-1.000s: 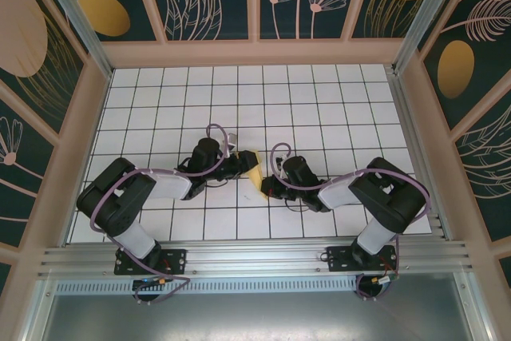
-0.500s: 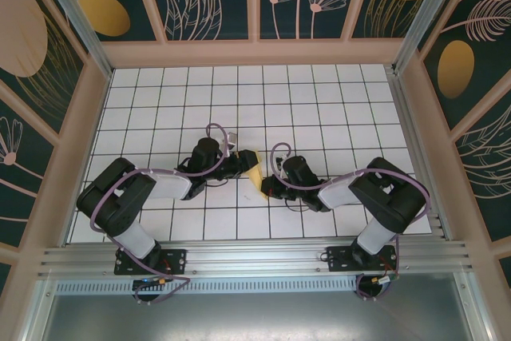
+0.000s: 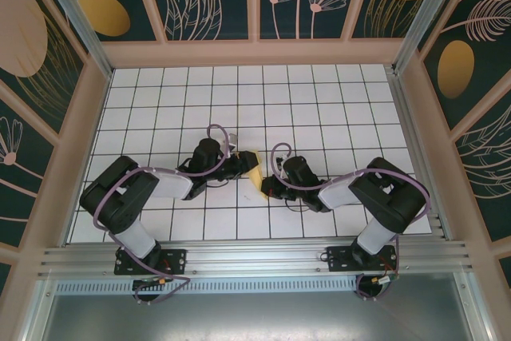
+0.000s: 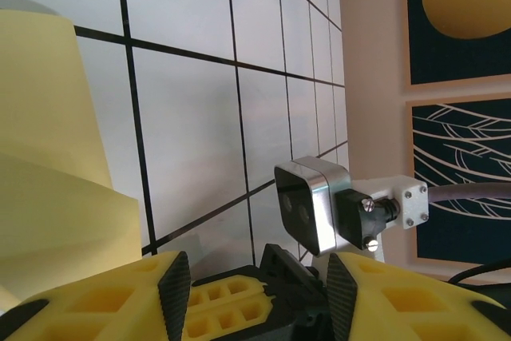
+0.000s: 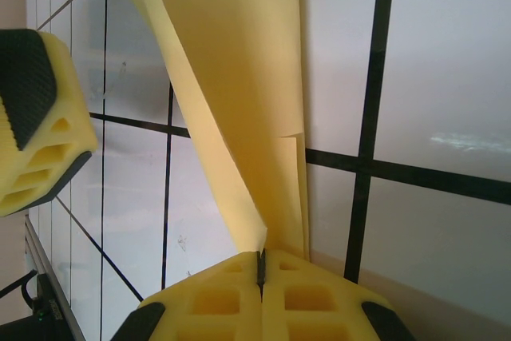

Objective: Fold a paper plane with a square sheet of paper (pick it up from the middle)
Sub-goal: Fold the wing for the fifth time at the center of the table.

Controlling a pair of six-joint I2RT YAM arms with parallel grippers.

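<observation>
The yellow sheet of paper [image 3: 254, 168] is folded into a narrow creased strip and stands off the white grid table [image 3: 319, 101] between the two arms. In the right wrist view its layers [image 5: 231, 77] run down into my right gripper [image 5: 261, 265], which is shut on the paper's lower end. My left gripper [image 4: 258, 293] is open, with nothing between its black pads [image 4: 174, 293]. The folded paper [image 4: 48, 157] lies just outside the left finger. From above, the left gripper [image 3: 242, 164] touches the paper's left side and the right gripper [image 3: 266, 188] is at its near end.
The right arm's wrist camera [image 4: 307, 213] and yellow fingers sit close in front of the left jaws. One left finger [image 5: 36, 133] shows at the left edge of the right wrist view. Patterned walls [image 3: 255, 5] enclose the table.
The left arm has shifted very slightly and its jaws have narrowed a touch. The paper and the right arm have not moved.
</observation>
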